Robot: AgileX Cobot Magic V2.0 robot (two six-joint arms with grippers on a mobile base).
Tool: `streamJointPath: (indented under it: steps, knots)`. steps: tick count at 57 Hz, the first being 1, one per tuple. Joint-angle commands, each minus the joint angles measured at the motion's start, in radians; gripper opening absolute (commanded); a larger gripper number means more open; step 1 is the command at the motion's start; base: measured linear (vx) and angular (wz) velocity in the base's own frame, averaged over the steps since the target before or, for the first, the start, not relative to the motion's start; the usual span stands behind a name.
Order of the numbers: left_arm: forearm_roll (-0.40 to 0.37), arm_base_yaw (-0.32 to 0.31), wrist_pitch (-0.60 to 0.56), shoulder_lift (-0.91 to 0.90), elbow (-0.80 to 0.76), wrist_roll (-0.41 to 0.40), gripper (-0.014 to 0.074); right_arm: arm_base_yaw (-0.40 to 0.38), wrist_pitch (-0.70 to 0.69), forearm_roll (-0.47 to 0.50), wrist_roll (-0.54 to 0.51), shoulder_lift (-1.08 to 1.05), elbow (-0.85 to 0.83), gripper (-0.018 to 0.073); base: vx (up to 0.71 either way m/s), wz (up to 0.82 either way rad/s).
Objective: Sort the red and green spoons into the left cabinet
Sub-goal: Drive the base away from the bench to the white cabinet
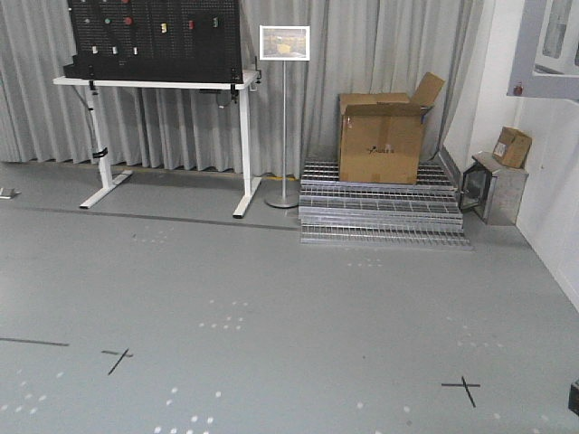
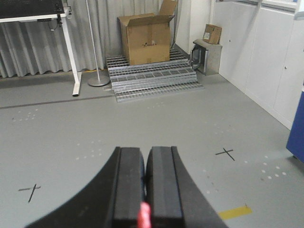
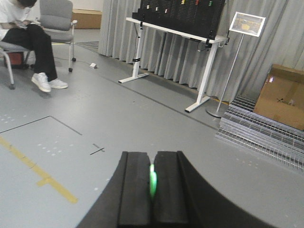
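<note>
The red spoon [image 2: 144,214] shows only as a sliver, cut off at the bottom edge and pinched between the closed pads of the left gripper [image 2: 145,159]. The green spoon [image 3: 152,183], mostly hidden too, is clamped in the right gripper [image 3: 152,159]. The front view takes in grey floor [image 1: 271,298] and a cardboard box [image 1: 380,136].

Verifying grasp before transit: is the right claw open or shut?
Shut. The right claw has its pads pressed together, with a sliver of the green spoon pinched between them.

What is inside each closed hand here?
Left hand grips the red spoon, right hand the green spoon; only a sliver of each shows, the rest is covered by the pads.
</note>
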Motion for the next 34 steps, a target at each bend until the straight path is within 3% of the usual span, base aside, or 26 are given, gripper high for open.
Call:
streamJointPath:
  steps: [1, 34]
  knots:
    - [-0.026, -0.001, -0.05, -0.001, -0.028, -0.008, -0.0001, -0.003, -0.045, 0.031, 0.0, 0.003, -0.029, -0.0003, 0.69, -0.11]
    - [-0.026, -0.001, -0.051, 0.002, -0.028, -0.008, -0.0001, -0.003, -0.034, 0.034, 0.0, 0.003, -0.029, -0.0003, 0.67, -0.08]
